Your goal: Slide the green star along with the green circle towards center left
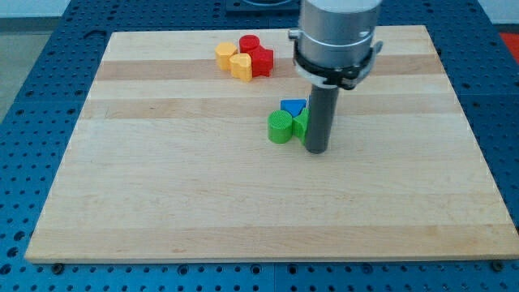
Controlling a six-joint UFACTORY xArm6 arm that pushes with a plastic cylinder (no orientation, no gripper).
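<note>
No writing or labels can be read anywhere on the wooden board [162, 203] or on the blue pegboard surface [32, 73] around it. Toward the view's top, left of centre, four blocks huddle together and touch: a yellow block [225, 54], a second yellow block [241, 66], a red cylinder [248, 43] and a red block [262, 60]. Near the board's middle sit three more: the green circle [279, 127], then a blue triangle [293, 106] just behind, then the green star [301, 123], partly hidden by the rod. My tip [316, 151] rests against the star's right side. The arm carries no claw, only this rod.
</note>
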